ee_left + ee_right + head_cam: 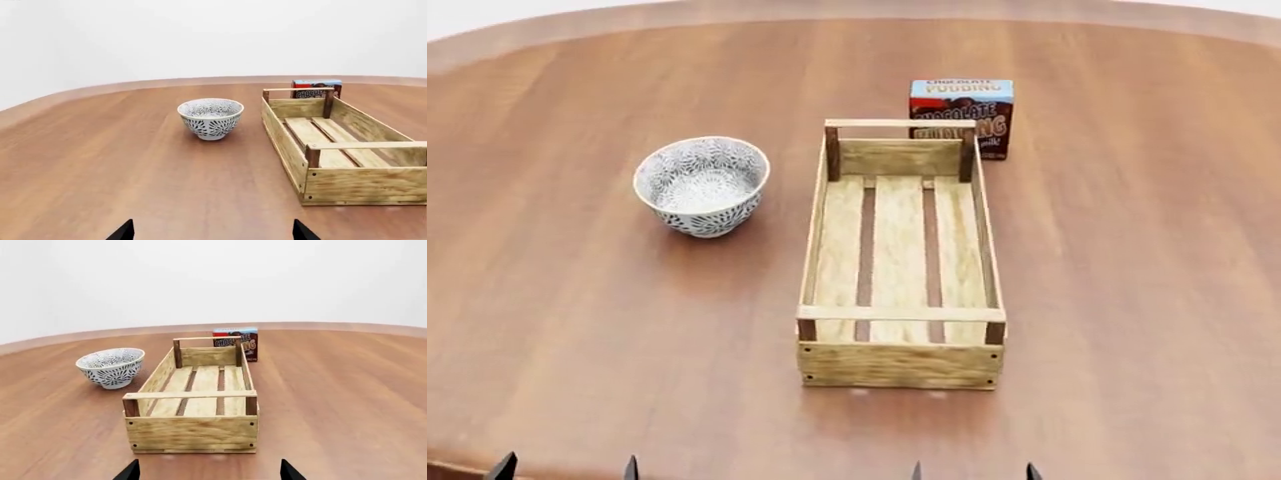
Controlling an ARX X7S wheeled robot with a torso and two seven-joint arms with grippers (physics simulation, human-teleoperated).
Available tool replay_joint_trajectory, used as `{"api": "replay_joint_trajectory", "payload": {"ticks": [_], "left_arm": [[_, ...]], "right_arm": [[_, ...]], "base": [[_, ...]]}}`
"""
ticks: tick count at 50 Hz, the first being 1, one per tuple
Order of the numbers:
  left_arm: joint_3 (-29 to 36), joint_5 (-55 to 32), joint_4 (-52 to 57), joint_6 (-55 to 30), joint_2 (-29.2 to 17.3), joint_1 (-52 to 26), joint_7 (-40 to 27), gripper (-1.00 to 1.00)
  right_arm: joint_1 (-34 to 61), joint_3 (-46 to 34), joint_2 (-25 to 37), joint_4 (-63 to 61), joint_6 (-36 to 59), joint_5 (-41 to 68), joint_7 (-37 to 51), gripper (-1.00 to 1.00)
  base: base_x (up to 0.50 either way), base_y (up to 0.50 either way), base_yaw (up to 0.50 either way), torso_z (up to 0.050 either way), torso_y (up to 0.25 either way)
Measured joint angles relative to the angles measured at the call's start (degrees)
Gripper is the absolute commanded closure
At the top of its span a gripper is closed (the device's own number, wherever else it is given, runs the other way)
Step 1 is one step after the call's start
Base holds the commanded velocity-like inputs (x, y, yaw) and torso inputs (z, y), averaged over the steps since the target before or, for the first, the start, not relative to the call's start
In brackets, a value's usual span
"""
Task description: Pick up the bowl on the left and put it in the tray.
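Note:
The bowl (702, 185), white with a dense grey-blue floral pattern, stands upright on the wooden table, left of the tray; the wrist views also show the bowl (211, 118) (111, 367). The tray (900, 330), a long light-wood slatted crate, lies lengthwise in the middle and holds nothing (363, 182) (192, 432). My left gripper (565, 468) (212, 232) is open at the near table edge, well short of the bowl. My right gripper (973, 471) (209, 472) is open too, just before the tray's near end. Only the fingertips show.
A chocolate pudding box (962, 117) stands behind the tray's far end. The round brown table (1148, 250) spreads wide around everything, with its far edge curving against a white background.

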Motion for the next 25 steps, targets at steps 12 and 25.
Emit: {"api": "replay_joint_trajectory", "payload": {"ticks": [12, 25], "left_arm": [[1.05, -0.29, 0.05, -0.05, -0.81, -0.29, -1.02, -1.0], [1.91, -0.99, 0.05, -0.03, -1.54, -0.39, -1.76, -1.0]], "right_arm": [[0.41, -0.2, 0.38, 0.21, 0.3, 1.04, 0.95, -1.0], [0.65, -0.47, 0.78, 0.36, 0.74, 2.16, 1.8, -1.0]], "base": [[0.02, 0.5, 0.0, 0.0, 0.0], [0.02, 0.5, 0.0, 0.0, 0.0]]}}
